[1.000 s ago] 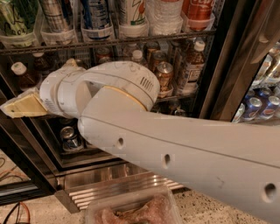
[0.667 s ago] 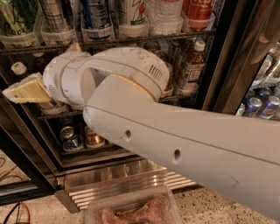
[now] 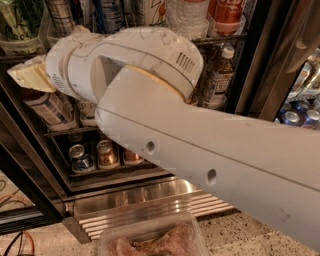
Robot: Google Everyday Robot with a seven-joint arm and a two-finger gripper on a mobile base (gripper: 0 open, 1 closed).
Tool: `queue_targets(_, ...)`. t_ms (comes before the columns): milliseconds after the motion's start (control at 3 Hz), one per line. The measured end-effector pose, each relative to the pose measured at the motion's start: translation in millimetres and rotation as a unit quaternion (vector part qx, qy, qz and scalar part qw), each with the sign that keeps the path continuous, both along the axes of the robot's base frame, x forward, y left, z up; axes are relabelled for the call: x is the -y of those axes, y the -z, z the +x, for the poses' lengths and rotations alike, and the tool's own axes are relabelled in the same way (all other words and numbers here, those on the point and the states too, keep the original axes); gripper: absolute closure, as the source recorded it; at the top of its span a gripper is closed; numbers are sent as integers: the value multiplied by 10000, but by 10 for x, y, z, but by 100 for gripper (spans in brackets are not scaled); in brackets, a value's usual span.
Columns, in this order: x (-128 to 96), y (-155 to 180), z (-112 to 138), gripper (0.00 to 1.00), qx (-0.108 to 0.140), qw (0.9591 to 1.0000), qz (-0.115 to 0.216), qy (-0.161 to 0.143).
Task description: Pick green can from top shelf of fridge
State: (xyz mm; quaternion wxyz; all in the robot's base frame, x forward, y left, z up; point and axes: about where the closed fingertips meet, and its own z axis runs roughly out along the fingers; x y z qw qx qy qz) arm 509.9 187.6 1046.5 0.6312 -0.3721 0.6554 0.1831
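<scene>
A drinks fridge [image 3: 252, 75] with a black frame and a ribbed steel base panel [image 3: 150, 202] stands on a speckled table top. The white arm [image 3: 200, 145] crosses in front of it from lower right to upper left. Against a second ago, the arm has climbed. Its rounded wrist now sits at the height of the top shelf [image 3: 220, 39] and hides more of the middle rack. The beige gripper [image 3: 22, 75] at the far left has risen with it. It now lies just below the shelf's front bar, under the green can [image 3: 17, 22]. Whether the gripper is spread or closed up cannot be told.

The green can stands upright at the left end of the top shelf in a clear plastic tray. Six containers show along that shelf:
- the green can
- a striped can [image 3: 59, 15]
- a blue-and-white can [image 3: 107, 12]
- a white can [image 3: 150, 10]
- a clear bottle [image 3: 187, 17]
- an orange bottle [image 3: 227, 15]

One white-capped bottle [image 3: 217, 82] shows on the middle rack and three short cans [image 3: 106, 152] on the lowest. One clear plastic tub [image 3: 150, 240] sits at the bottom edge.
</scene>
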Motion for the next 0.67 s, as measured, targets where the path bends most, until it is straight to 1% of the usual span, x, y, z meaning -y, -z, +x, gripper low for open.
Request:
queue_targets(333,-143,65,27,13,-134,9999,48,-91)
queue_targets(667,-368,183,44,12,-289,9992,67,-276)
